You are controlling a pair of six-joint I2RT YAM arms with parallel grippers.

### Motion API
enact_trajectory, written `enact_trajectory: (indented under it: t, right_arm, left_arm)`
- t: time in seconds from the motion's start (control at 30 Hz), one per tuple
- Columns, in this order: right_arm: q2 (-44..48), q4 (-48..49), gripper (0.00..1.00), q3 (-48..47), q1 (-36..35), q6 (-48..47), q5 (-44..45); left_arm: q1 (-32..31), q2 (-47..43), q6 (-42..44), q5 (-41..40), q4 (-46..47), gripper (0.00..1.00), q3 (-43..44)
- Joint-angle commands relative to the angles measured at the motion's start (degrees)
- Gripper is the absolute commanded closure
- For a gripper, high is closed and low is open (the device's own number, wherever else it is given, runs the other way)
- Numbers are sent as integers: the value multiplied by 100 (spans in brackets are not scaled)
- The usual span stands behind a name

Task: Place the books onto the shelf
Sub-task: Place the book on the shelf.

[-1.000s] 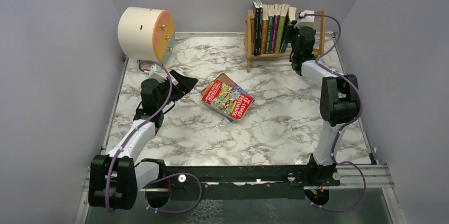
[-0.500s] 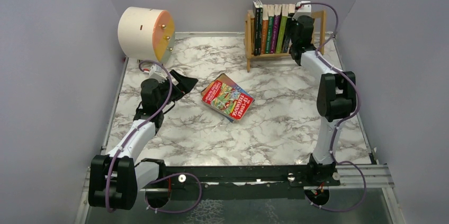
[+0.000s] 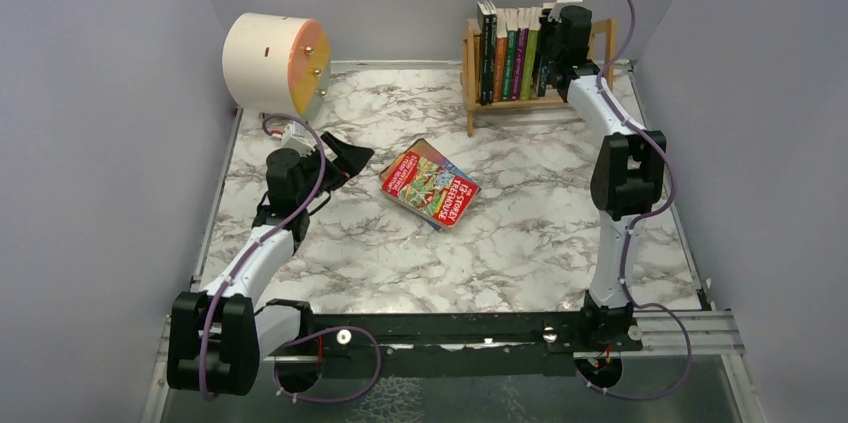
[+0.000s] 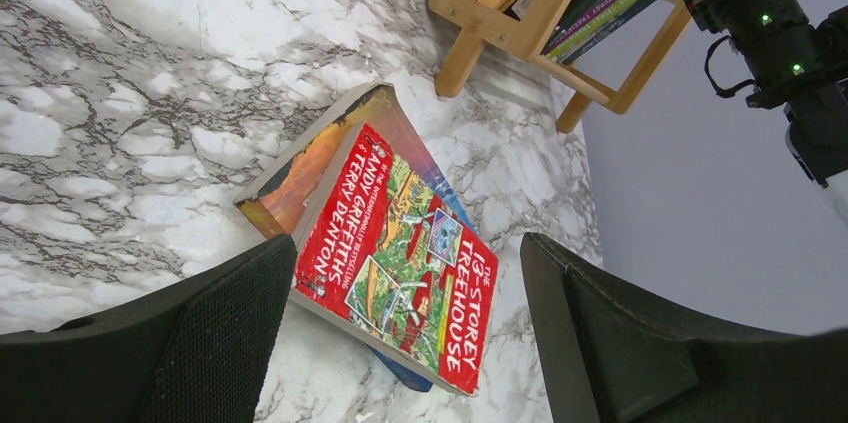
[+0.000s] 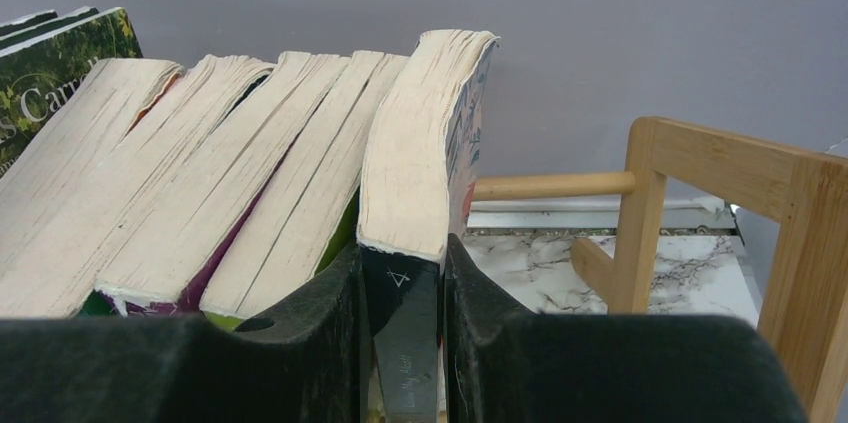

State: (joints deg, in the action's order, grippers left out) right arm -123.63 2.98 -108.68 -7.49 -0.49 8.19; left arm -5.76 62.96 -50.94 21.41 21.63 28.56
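Note:
The light-wood shelf stands at the back right with several books upright in it, pale page edges up. My right gripper is at the row's right end, shut on a black-spined book that leans against the others between its fingers. A red illustrated book lies flat mid-table on top of an orange one and a blue one. My left gripper hangs open left of this pile, and the red book shows between its pads.
A cream cylinder with an orange face lies at the back left. Grey walls close in the marble table on three sides. The shelf's right end frame stands just right of the held book. A black rail runs along the near edge.
The right gripper has moved up and back towards the shelf, bringing the held book upright against the row. The left arm and the pile on the table have not moved.

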Motion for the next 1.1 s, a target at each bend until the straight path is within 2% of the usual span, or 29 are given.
enact_trajectory:
  t: [0.0,0.6,1.07]
  right_arm:
    - [50,83,98,-224,-16,-61,-302]
    - [-95,-450,98,-455,-15,20,-484]
    - [182,-138,99,696,-17,440,-404]
  left_arm:
    - [-29,44,1,-76,176,24,-38]
    - [-36,2,-14,-79,175,24,-100]
    - [-31,-69,-72,-40,202,24,-193]
